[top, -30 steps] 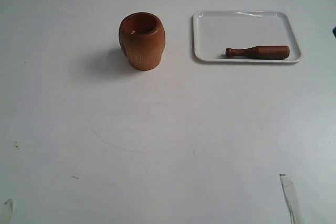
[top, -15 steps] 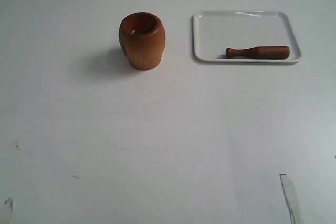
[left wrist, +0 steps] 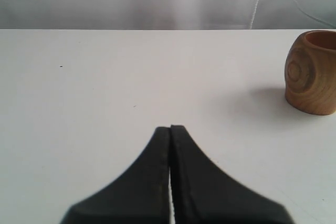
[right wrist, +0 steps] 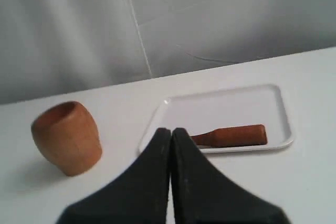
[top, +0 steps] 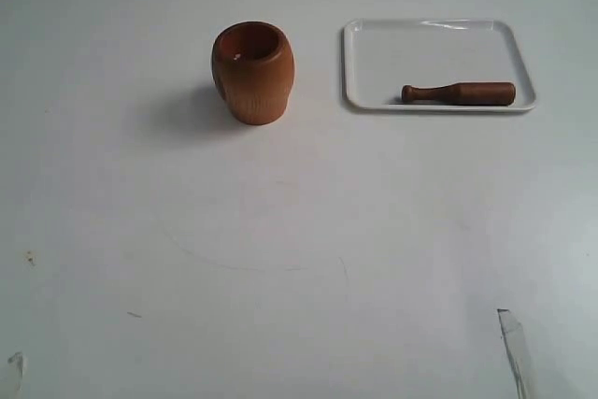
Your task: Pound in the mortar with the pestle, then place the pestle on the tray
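Observation:
The orange-brown wooden mortar [top: 252,72] stands upright on the white table, left of the tray; it also shows as mortar [left wrist: 312,72] and mortar [right wrist: 66,137]. The reddish-brown pestle [top: 458,93] lies flat along the near side of the white tray [top: 374,53], knob toward the mortar; the right wrist view shows the pestle [right wrist: 231,136] on the tray [right wrist: 231,106]. My left gripper [left wrist: 170,128] is shut and empty, well back from the mortar. My right gripper [right wrist: 171,130] is shut and empty, short of the tray. Neither arm shows in the exterior view.
A strip of clear tape [top: 512,348] sticks to the table near the front right, and another scrap [top: 11,369] at the front left. A grey wall [right wrist: 210,19] rises behind the table's far edge.
A dark bit at the right edge of the exterior view one second ago has gone out of sight. Mortar, pestle and tray have not moved.

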### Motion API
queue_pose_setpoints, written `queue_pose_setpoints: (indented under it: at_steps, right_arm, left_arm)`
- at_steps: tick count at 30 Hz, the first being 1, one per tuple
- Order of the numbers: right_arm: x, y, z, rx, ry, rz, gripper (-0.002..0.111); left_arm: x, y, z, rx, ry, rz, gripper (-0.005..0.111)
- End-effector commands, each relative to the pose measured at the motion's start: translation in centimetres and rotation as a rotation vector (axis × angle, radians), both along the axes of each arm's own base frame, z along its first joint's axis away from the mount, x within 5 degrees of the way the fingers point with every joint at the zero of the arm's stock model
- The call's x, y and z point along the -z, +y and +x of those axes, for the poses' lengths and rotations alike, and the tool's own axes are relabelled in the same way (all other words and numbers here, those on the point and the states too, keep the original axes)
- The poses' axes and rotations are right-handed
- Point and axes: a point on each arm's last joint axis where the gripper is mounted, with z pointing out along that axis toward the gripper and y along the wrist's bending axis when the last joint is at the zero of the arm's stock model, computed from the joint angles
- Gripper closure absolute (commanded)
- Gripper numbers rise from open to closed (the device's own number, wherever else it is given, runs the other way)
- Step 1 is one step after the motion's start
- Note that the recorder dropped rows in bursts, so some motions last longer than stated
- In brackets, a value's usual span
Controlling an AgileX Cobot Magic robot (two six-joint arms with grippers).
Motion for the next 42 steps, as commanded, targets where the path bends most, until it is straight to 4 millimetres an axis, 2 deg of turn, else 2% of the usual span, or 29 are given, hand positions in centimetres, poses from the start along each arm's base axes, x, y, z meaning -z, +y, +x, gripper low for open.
queue_pose_setpoints:
  at_steps: [1,3,5,9,11,12,16,19,30,38,42]
  right_arm:
    - [0.0,0.0,0.0,0.020,0.043,0.157,0.108]
    - [0.0,-0.1,0.0,0.025,0.054,0.166,0.108]
    - [0.1,-0.1,0.0,0.045,0.106,0.274,0.108]
    - [0.1,-0.1,0.0,0.052,0.125,0.321,0.108]
    - [0.4,-0.2,0.0,0.057,0.123,0.222,0.108]
    - [0.5,-0.2,0.0,0.038,0.073,0.081,0.108]
    - [0.9,-0.2,-0.1,-0.016,0.002,-0.253,0.108]
    - [1.3,-0.1,-0.3,-0.062,0.013,-0.347,0.108]
    - [1.6,0.1,-0.5,-0.086,0.036,-0.358,0.108]
    - [0.7,-1.7,-0.9,0.168,-0.054,-0.351,0.108]
    - [0.3,-1.7,-1.4,0.172,-0.124,-0.342,0.108]
  left_arm:
    - [0.0,-0.1,0.0,0.006,-0.004,-0.015,0.107]
    - [0.0,-0.1,0.0,0.006,-0.004,-0.015,0.107]
    - [0.0,-0.1,0.0,0.006,-0.004,-0.015,0.107]
    - [0.0,-0.1,0.0,0.006,-0.004,-0.015,0.107]
    - [0.0,-0.1,0.0,0.006,-0.004,-0.015,0.107]
    - [0.0,-0.1,0.0,0.006,-0.004,-0.015,0.107]
    - [0.0,-0.1,0.0,0.006,-0.004,-0.015,0.107]
    - [0.0,-0.1,0.0,0.006,-0.004,-0.015,0.107]
    - [0.0,-0.1,0.0,0.006,-0.004,-0.015,0.107]
    - [0.0,-0.1,0.0,0.006,-0.004,-0.015,0.107]
    - [0.0,-0.1,0.0,0.006,-0.004,-0.015,0.107]
